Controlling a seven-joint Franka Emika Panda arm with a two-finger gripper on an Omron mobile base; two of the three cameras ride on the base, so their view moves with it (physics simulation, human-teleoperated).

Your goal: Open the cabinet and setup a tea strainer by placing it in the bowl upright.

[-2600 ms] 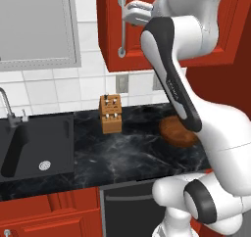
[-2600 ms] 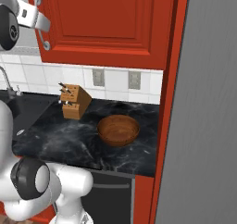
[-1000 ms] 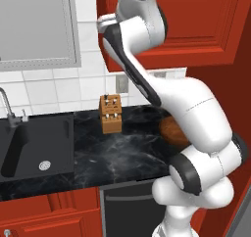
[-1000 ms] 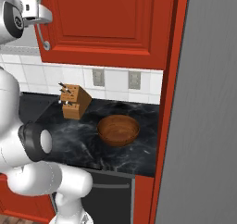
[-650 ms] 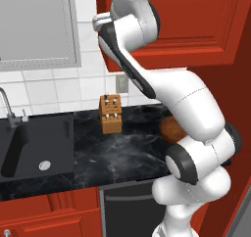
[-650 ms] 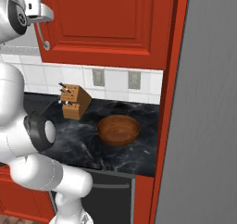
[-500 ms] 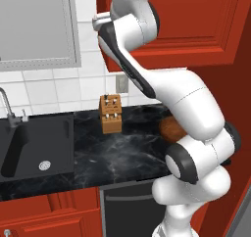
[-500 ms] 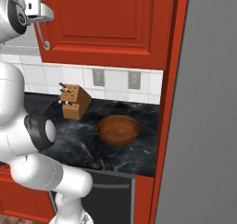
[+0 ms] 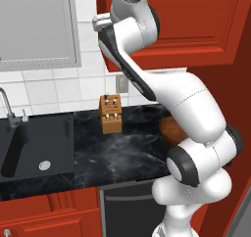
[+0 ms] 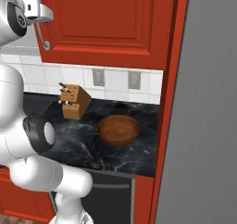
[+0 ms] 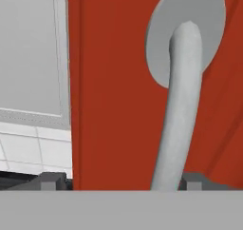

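Note:
The red wall cabinet (image 10: 111, 19) hangs above the counter with its door shut. Its silver bar handle (image 11: 180, 105) runs down between my gripper's (image 11: 123, 180) two dark tips, closer to the right fingertip (image 11: 194, 179). The jaws stand apart on either side of the bar, open. From the right base view the gripper (image 10: 39, 14) is at the top of the handle (image 10: 42, 39). The brown wooden bowl (image 10: 118, 129) sits empty on the dark counter; in the left base view the bowl (image 9: 169, 129) is partly behind my arm. The tea strainer is out of view.
A tan knife block (image 9: 111, 114) stands at the back of the marble counter (image 9: 122, 157), left of the bowl. A black sink (image 9: 34, 148) with a faucet lies at the far left. A tall grey panel (image 10: 203, 102) closes off the right side.
The arm has swung up and to the left, bringing the hand onto the cabinet handle. Over the last half second it holds nearly still. The door stays shut.

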